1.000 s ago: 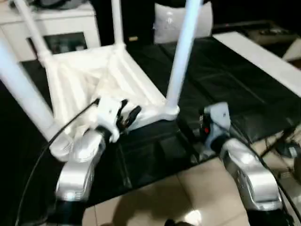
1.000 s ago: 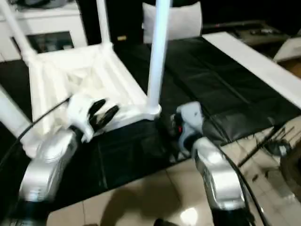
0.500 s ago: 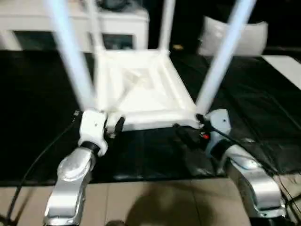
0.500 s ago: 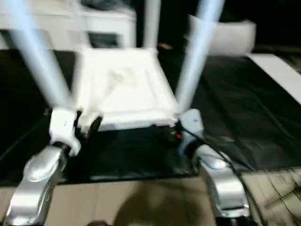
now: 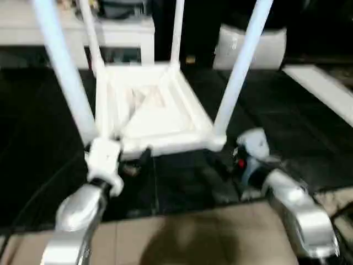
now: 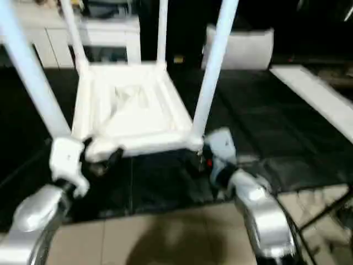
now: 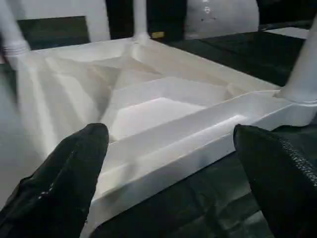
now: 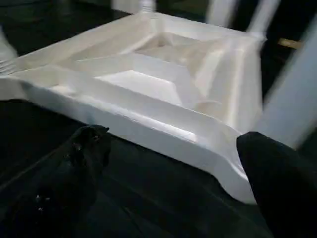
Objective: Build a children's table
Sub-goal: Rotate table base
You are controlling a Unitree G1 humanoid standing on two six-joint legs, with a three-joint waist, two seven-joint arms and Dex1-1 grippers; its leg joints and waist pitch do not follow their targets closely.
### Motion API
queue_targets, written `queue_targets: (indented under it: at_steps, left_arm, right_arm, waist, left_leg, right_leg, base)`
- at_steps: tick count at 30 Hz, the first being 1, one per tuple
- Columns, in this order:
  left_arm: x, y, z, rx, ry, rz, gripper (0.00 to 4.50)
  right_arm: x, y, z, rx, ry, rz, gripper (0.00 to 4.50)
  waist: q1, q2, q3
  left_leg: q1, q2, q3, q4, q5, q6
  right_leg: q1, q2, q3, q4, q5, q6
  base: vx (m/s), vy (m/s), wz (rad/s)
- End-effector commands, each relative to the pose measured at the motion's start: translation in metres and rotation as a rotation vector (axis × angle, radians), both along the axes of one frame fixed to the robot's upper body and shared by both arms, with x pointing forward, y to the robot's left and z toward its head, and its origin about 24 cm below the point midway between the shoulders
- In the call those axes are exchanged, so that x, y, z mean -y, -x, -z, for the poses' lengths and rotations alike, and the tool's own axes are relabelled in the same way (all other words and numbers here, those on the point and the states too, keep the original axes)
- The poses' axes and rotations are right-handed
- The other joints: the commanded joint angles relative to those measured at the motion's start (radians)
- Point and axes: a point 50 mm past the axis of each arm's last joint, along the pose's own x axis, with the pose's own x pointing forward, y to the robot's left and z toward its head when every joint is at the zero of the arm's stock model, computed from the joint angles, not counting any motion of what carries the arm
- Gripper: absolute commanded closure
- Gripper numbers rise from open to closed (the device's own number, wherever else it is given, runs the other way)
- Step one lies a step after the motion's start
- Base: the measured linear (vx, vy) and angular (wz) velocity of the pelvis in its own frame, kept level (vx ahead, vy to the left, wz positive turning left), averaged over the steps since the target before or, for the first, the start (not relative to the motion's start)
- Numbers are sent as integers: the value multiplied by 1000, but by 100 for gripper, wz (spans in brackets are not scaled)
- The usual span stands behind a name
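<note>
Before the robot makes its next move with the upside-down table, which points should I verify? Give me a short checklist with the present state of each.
1. All four legs stand in the corner sockets: ok.
2. children's table lies top-down on the black mat: ok.
3. left end effector open, near edge between its fingers: ok.
4. right end effector open, facing the near right corner: ok.
5. Legs fully seated: cannot tell.
6. Either end effector touching the table: cannot tell.

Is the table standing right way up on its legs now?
No, the children's table lies top-down on the black mat, ribbed underside up, its four legs pointing upward.
</note>
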Motion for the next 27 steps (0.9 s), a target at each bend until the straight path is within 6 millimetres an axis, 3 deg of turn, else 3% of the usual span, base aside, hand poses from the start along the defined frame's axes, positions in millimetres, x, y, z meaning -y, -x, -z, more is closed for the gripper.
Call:
queue_targets:
  at_steps: [1,2,4,5,6,8,10,11,12,13,14,16,17,21,22,23,24,25,26,27]
  left_arm:
    - [-2,3,-5,10,-2,-4,5]
    - [-6,8,-5,-5,-8,-18,5]
    - [-10,14,-4,-28,-16,-42,5]
    - [-11,14,-3,-30,-16,-46,5]
    - [-12,16,-3,-34,-16,-55,5]
    - [-16,24,-5,-42,-13,-83,5]
    - [-18,27,-6,-40,-12,-90,5]
    - [-20,29,-8,-36,-8,-111,5]
    - [-24,31,-9,-28,-6,-141,5]
    - [-27,31,-11,-23,-11,-158,5]
    - [-31,29,-12,-16,-27,-181,5]
    - [-37,25,-14,-11,-44,-213,5]
    - [-43,21,-16,-11,-51,-232,5]
    - [-48,12,-21,-2,-57,-210,5]
    - [-49,9,-22,1,-60,-198,5]
    - [-50,-2,-22,4,-75,-168,5]
    - [-51,-8,-23,3,-86,-155,5]
    - [-52,-11,-22,1,-90,-150,5]
    - [-57,-28,-22,-3,-110,-125,5]
    - [-58,-32,-22,-1,-110,-121,5]
  right_arm:
    - [2,0,-3,14,-2,-10,0]
    - [4,-1,-4,21,4,6,0]
    - [7,-2,-5,36,17,23,0]
    - [7,-2,-5,33,14,18,0]
    - [7,-2,-5,22,11,7,0]
    - [7,1,-3,-17,36,-30,0]
    - [7,1,-3,-9,43,-32,0]
    - [8,0,-2,-9,44,-30,0]
    - [8,-1,-2,-12,42,-27,0]
    - [8,-1,-2,-12,41,-27,0]
    - [7,-1,-2,-12,41,-28,0]
    - [6,-2,-1,-13,41,-28,0]
    - [5,-2,0,-13,42,-28,0]
    - [3,-4,0,-15,40,-26,0]
    - [2,-4,0,-16,40,-24,0]
    - [1,-7,1,-25,37,-12,0]
    - [0,-8,3,-31,35,-5,0]
    - [0,-9,3,-34,34,-2,0]
    - [-3,-14,5,-54,24,15,0]
    - [-4,-15,5,-57,21,19,0]
  waist:
    - [4,14,-44]
    - [7,12,-47]
    - [9,10,-49]
    - [13,12,-54]
    - [14,12,-55]
    - [21,3,-60]
    - [23,3,-52]
    - [27,-4,-47]
    - [28,-2,-45]
    - [26,-12,-42]
    - [28,-7,-40]
    - [28,-5,-37]
    - [29,6,-36]
    - [28,5,-38]
    - [29,9,-39]
    - [33,22,-43]
    - [30,15,-43]
    - [33,23,-44]
    - [33,26,-47]
    - [35,27,-47]
  left_leg:
    - [-17,109,-54,-103,-212,19]
    - [-13,106,-49,-100,-175,18]
    - [-24,109,-48,-99,-96,26]
    - [-23,110,-46,-96,-39,36]
    - [-22,110,-45,-94,-16,42]
    - [-34,109,-44,-88,66,73]
    - [-30,107,-39,-90,36,80]
    - [-27,104,-35,-94,-33,74]
    - [-26,103,-35,-95,-50,70]
    - [-25,103,-34,-97,-83,61]
    - [-21,101,-35,-98,-102,55]
    - [-20,100,-36,-99,-124,51]
    - [-12,100,-39,-101,-156,37]
    - [-15,101,-45,-105,-177,24]
    - [-16,102,-47,-105,-173,23]
    - [-13,100,-47,-104,-155,19]
    - [-14,97,-45,-103,-149,21]
    - [-13,97,-46,-104,-148,21]
    - [-14,95,-46,-102,-128,17]
    - [-11,94,-45,-102,-127,17]
  right_leg:
    - [28,-134,102,-89,-340,-30]
    - [24,-135,109,-83,-299,-61]
    - [32,-136,112,-67,-208,-96]
    - [32,-133,113,-57,-135,-112]
    - [32,-132,114,-51,-104,-119]
    - [39,-135,118,-33,1,-141]
    - [33,-133,117,-43,-42,-142]
    - [34,-136,117,-58,-161,-121]
    - [33,-136,116,-63,-198,-112]
    - [32,-134,115,-74,-271,-89]
    - [28,-131,113,-79,-316,-70]
    - [25,-130,111,-87,-358,-49]
    - [20,-127,109,-93,-394,-31]
    - [23,-127,107,-92,-384,-19]
    - [23,-128,108,-90,-373,-21]
    - [21,-127,111,-81,-324,-37]
    - [20,-124,111,-84,-315,-36]
    - [20,-124,110,-82,-308,-39]
    - [22,-123,111,-79,-260,-49]
    - [21,-124,111,-76,-255,-53]
  base:
    - [58,1,3]
    - [72,4,6]
    - [69,3,5]
    - [61,4,1]
    - [0,0,0]
    - [0,0,0]
    - [0,0,0]
    - [0,0,0]
    - [0,0,0]
    - [0,0,0]
    - [0,0,0]
    - [0,0,0]
    - [0,0,0]
    - [0,0,0]
    - [0,0,0]
    - [0,0,0]
    - [0,0,0]
    - [0,0,0]
    - [0,0,0]
    - [0,0,0]
